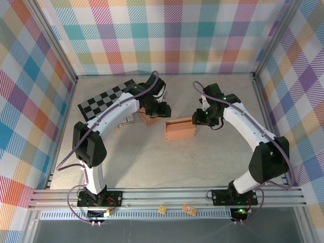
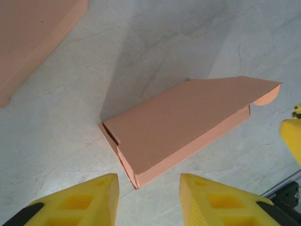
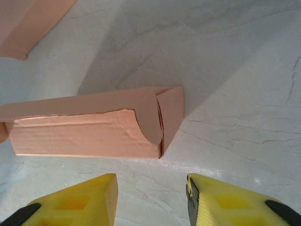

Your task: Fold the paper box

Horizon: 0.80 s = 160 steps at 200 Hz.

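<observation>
Three plaid walls (image 1: 167,35) in pastel checks enclose a pale, veined table (image 1: 212,162) edged by an aluminium frame (image 1: 167,195). The left arm (image 1: 109,119) and right arm (image 1: 248,126) reach inward from the near edge. A black-and-white checkerboard (image 1: 101,104) lies at the table's left rear. The paper box (image 1: 180,129), salmon cardboard and partly folded, rests near the table's middle, between the claws. A second cardboard piece (image 1: 147,117) lies just to its left. The left claw (image 2: 148,188) and right claw (image 3: 150,188) each hang with yellow fingers parted, gripping nothing
</observation>
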{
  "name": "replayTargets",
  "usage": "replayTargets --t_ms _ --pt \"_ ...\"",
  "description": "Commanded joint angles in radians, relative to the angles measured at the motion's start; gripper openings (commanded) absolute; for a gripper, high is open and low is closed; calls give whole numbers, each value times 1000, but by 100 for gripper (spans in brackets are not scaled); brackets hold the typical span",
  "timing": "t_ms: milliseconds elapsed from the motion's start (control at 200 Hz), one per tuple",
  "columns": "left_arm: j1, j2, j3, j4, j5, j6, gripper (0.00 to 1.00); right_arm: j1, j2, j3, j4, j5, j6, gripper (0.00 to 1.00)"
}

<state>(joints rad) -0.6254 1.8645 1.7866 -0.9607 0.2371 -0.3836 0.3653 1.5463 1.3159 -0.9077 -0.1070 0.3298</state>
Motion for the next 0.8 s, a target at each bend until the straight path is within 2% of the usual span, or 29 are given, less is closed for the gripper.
replayTargets --t_ms 0,100,160,285,380,470,490,525,545,640,795 --pt "8 6 19 12 -18 -61 40 -19 27 81 -21 -39 43 49" --pt "29 -67 -108 142 12 -276 37 -38 19 123 -67 -33 188 56" --pt "26 -128 -172 188 -65 -388 37 -49 -1 127 -86 -26 315 62" --pt "22 -262 -312 315 -186 -616 37 -77 -65 39 -5 -117 648 68" --pt "7 -328 -390 312 -280 -863 50 -83 -112 -56 74 -177 975 74" --pt "2 -346 -459 338 -284 -1030 53 -79 -142 -102 91 -185 1187 84" --pt "1 -342 -467 350 -278 -1054 53 -78 -145 -104 85 -180 1216 91" --pt "1 -331 -472 351 -270 -1095 56 -79 -147 -101 71 -170 1258 94" --pt "1 -320 -472 352 -263 -1111 57 -78 -146 -99 70 -163 1271 100" --pt "4 -278 -478 403 -234 -1169 60 -78 -113 -84 87 -183 1296 99" --pt "22 -209 -468 456 -202 -1167 61 -62 -34 -51 96 -224 1332 99"
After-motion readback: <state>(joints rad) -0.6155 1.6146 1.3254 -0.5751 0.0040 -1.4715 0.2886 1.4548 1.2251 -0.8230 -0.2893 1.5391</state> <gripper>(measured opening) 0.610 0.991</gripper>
